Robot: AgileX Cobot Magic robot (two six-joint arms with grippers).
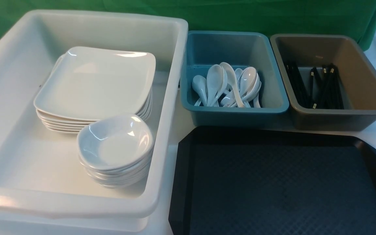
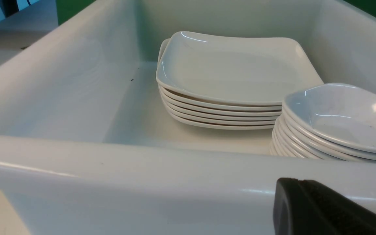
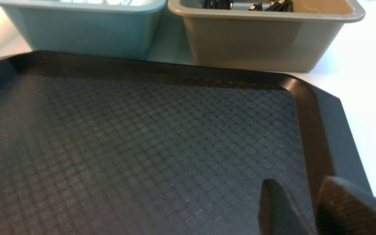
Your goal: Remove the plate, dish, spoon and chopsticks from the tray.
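Note:
The black tray lies at the front right and its textured floor is bare; it also fills the right wrist view. A stack of white square plates and a stack of small dishes sit in the white tub. Several spoons lie in the teal bin. Black chopsticks lie in the brown bin. My left gripper is shut and empty, just outside the tub's near wall. My right gripper is slightly open and empty, low over the tray's corner.
The teal bin and the brown bin stand side by side behind the tray. The tub takes up the left half of the table. A green cloth hangs at the back. White table shows to the right of the tray.

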